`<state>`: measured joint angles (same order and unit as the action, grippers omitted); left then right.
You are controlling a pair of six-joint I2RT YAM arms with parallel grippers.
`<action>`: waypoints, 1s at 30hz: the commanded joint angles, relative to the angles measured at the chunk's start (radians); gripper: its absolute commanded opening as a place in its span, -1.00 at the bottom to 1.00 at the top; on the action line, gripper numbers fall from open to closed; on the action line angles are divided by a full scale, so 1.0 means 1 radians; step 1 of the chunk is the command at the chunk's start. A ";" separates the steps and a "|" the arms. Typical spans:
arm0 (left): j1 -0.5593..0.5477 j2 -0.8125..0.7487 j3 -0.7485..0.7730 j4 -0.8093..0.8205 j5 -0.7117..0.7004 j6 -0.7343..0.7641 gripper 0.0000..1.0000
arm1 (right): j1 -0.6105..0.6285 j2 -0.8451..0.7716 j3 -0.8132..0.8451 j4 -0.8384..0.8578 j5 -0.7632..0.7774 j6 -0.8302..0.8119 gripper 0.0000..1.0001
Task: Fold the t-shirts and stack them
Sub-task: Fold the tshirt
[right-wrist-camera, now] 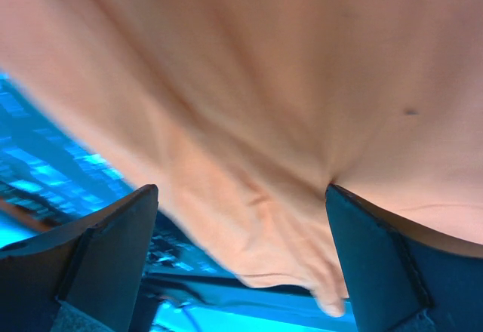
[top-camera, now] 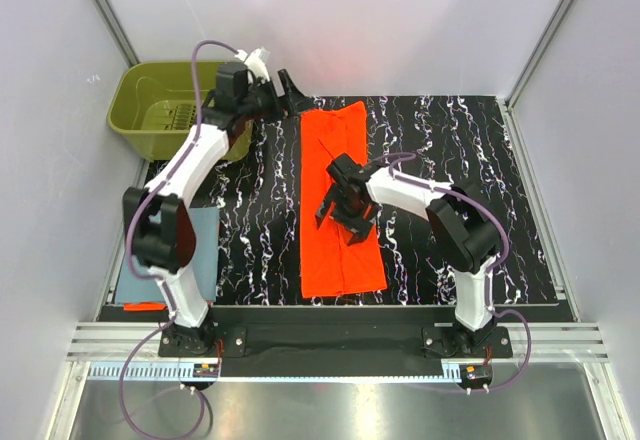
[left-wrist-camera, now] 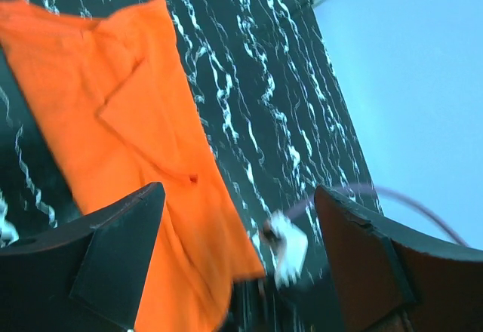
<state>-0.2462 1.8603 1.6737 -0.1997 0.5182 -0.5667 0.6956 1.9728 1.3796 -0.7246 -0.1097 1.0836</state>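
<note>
On the mat, centre: orange t-shirt (top-camera: 340, 260) lies as one long narrow strip, folded lengthwise. It runs from the far edge of the black, white-veined mat (top-camera: 470, 160) almost to the near edge. The far end is no wider than the near end, with a flap laid diagonally across it.
Left near corner: blue-grey t-shirt (top-camera: 205, 245), a flat folded rectangle, partly hidden under the left arm. It is well apart from the orange strip and not stacked with it.
Left gripper (top-camera: 288, 88): extended to the far side, just beside the far left corner of the orange t-shirt. Jaws are spread wide with nothing between them.
Left wrist view: both dark fingers (left-wrist-camera: 121, 249) frame the orange cloth and the marbled mat lying beyond them. The fingers stand clear of the cloth.
Right gripper (top-camera: 342, 218): over the middle of the orange strip, pointing down at it. Jaws are wide apart and grip nothing.
Right wrist view: orange cloth fills nearly the whole frame, close behind the fingers (right-wrist-camera: 98, 249), with soft creases across it. Whether the tips touch the cloth: cannot tell.
Basket (top-camera: 130, 125): olive-green plastic, at the far left corner, on the mat, near the left arm's wrist.
Arm bases: side by side at the near edge, the left one next to the blue-grey rectangle.
</note>
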 commanded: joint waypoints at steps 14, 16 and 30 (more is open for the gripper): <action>-0.116 -0.073 -0.353 -0.014 -0.018 -0.088 0.12 | -0.289 -0.333 -0.065 0.079 -0.161 -0.703 0.87; -0.122 0.006 -0.330 0.023 -0.012 -0.117 -0.06 | -0.317 -0.284 -0.006 0.082 -0.241 -0.754 0.69; -0.130 0.229 -0.213 0.083 -0.084 -0.140 -0.57 | -0.507 0.261 0.441 0.116 -0.852 -0.651 -0.92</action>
<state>-0.3782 2.0834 1.4021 -0.2024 0.4492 -0.6975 0.1722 2.2028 1.7504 -0.6289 -0.7761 0.4007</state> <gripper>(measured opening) 0.219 0.053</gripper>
